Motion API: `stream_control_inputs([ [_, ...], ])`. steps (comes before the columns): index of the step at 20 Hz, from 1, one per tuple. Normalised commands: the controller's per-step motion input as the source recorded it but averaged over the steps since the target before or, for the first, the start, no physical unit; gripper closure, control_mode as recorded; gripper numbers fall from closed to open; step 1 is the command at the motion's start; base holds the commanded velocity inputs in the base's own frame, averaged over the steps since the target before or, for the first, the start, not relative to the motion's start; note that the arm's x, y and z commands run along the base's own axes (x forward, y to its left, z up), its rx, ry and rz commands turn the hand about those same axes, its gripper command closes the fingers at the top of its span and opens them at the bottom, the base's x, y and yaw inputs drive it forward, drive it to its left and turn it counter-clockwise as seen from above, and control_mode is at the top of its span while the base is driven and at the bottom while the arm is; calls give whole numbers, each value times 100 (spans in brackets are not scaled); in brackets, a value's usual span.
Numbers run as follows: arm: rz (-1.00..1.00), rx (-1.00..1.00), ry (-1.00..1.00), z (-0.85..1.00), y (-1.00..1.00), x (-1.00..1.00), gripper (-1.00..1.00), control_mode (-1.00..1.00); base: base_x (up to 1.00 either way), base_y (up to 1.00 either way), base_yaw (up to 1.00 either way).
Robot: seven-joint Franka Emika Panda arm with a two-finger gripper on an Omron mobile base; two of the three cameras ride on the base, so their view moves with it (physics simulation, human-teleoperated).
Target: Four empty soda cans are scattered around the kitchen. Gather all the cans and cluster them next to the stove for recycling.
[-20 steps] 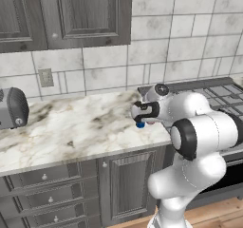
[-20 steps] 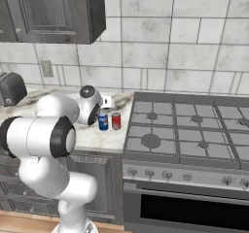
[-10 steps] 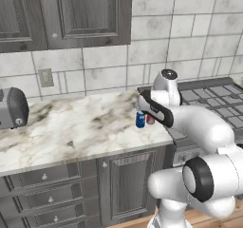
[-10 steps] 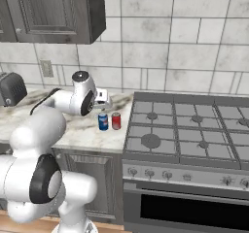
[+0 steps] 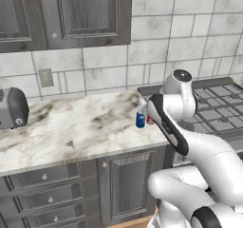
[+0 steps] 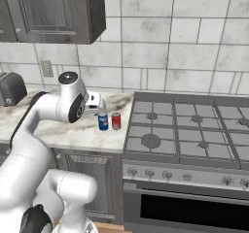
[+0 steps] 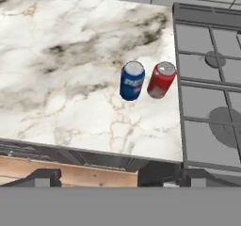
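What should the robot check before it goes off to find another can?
1. Blue can upright on the marble counter: ok.
2. Red can upright, between the blue one and the stove: ok.
3. Both cans close together beside the stove: ok; they do not touch.
4. Gripper let go, nothing between its fingers: ok; it is open and both cans stand free on the counter.
5. All four cans gathered: not ok; two stand here.
6. Where the other two cans are: cannot tell from these views.
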Motion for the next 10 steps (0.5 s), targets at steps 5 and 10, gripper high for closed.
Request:
stream_control_inputs([
  [5,0,0,-2,21,-2,-75,-100,-100,0,0,0],
  [10,0,0,-1,8,-7,-46,-100,100,-33,-4,0],
])
